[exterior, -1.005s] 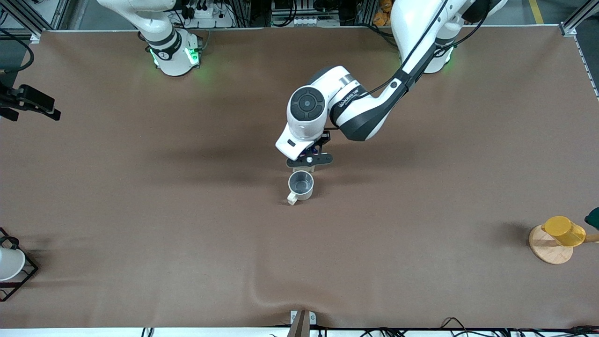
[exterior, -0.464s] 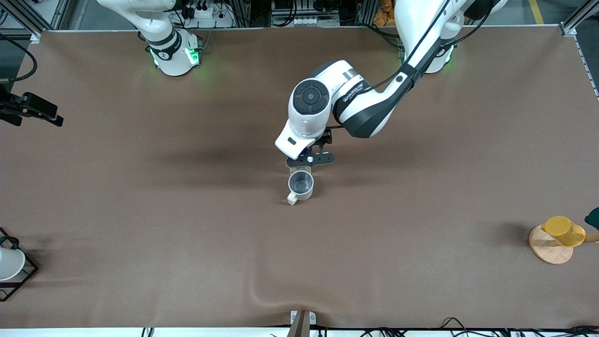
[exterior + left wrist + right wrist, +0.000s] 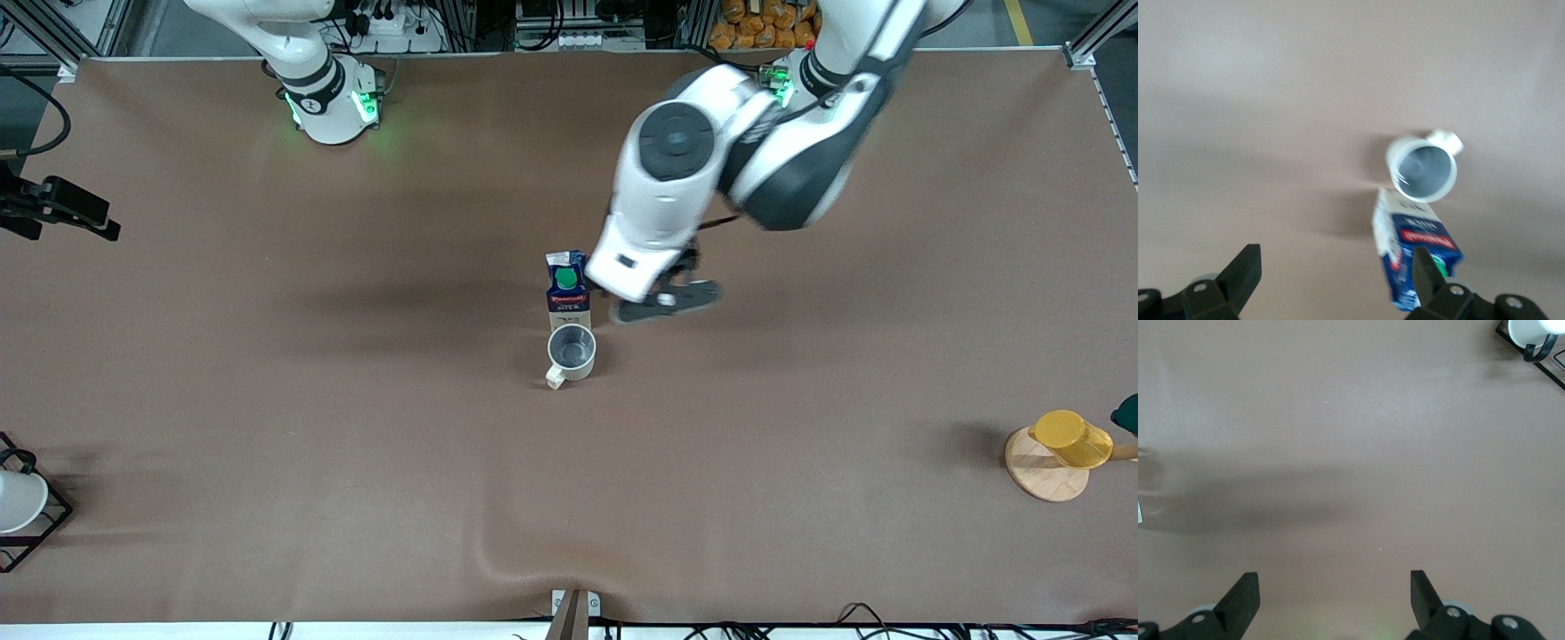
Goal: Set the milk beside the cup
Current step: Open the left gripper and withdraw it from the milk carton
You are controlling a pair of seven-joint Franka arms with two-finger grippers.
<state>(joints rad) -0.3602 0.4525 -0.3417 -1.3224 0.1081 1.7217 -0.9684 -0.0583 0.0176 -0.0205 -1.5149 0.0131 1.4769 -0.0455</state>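
Observation:
The milk [image 3: 567,289], a dark blue carton with a green cap, stands upright on the table. It is right beside the cup [image 3: 571,348] and farther from the front camera than it. The cup is beige with a grey inside. My left gripper [image 3: 662,302] is open and empty, up over the table beside the milk, toward the left arm's end. In the left wrist view the milk [image 3: 1408,257] and the cup [image 3: 1423,170] show next to one fingertip of the left gripper [image 3: 1335,263]. My right gripper [image 3: 1335,587] is open and empty over bare table and waits.
A yellow cup [image 3: 1071,438] hangs on a wooden cup stand with a round base at the left arm's end. A white cup in a black wire rack [image 3: 18,502] stands at the right arm's end and shows in the right wrist view [image 3: 1531,330].
My left gripper has let go of the milk, risen and moved away toward the left arm's end. The milk now stands uncovered beside the cup.

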